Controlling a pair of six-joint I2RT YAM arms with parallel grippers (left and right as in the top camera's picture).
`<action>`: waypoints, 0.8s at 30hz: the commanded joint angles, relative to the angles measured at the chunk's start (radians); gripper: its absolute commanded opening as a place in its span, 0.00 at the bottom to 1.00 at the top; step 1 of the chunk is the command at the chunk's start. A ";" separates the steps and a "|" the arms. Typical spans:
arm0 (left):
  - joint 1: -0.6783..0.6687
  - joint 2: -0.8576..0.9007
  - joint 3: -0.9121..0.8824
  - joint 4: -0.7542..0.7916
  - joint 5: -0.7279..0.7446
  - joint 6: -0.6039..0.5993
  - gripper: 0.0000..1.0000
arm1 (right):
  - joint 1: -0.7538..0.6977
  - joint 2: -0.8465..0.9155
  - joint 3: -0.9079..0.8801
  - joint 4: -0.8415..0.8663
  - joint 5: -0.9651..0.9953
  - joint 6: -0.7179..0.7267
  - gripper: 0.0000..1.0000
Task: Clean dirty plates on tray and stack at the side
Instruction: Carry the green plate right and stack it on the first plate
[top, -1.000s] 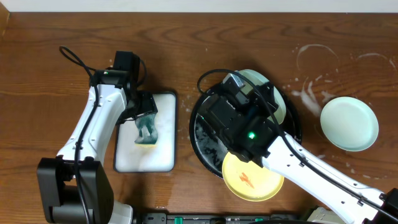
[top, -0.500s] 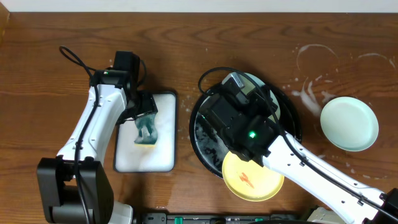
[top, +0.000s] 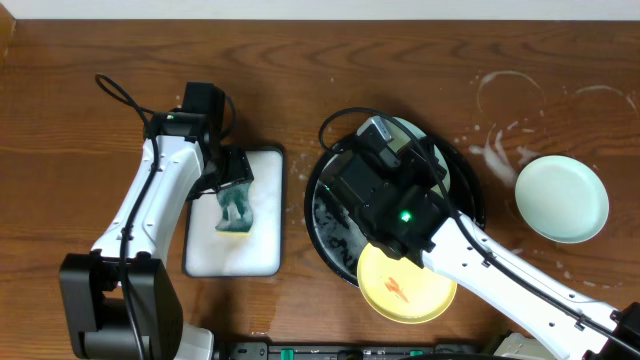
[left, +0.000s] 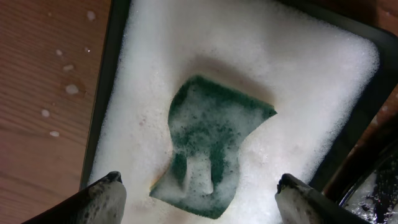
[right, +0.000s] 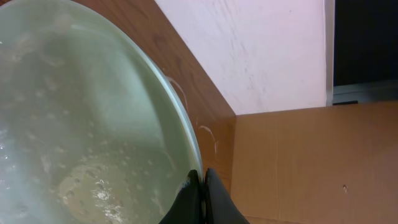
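Note:
The black tray (top: 320, 222) sits mid-table, wet and foamy. My right gripper (right: 200, 186) is shut on the rim of a wet mint-green plate (right: 74, 124) and holds it tilted over the tray; the plate shows partly under my right arm in the overhead view (top: 415, 125). A yellow plate (top: 405, 288) with a red-orange smear lies on the tray's front edge. A second mint-green plate (top: 562, 198) lies on the bare wood at the right. My left gripper (left: 199, 186) is open just above a green sponge (left: 211, 143).
The sponge lies in foam in a black rectangular tray (top: 235, 255) at the left. White soapy rings and splashes (top: 505, 95) mark the wood at the back right. A cardboard box (right: 292, 162) and a wall show behind the table.

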 joint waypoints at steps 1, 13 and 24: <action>0.001 -0.007 0.005 -0.002 -0.012 -0.003 0.80 | -0.009 -0.023 0.010 -0.001 0.019 0.023 0.01; 0.001 -0.007 0.005 -0.002 -0.012 -0.003 0.80 | -0.117 -0.023 0.010 -0.073 -0.283 0.389 0.01; 0.001 -0.007 0.005 -0.003 -0.012 -0.003 0.80 | -0.549 -0.126 0.010 -0.108 -0.838 0.443 0.01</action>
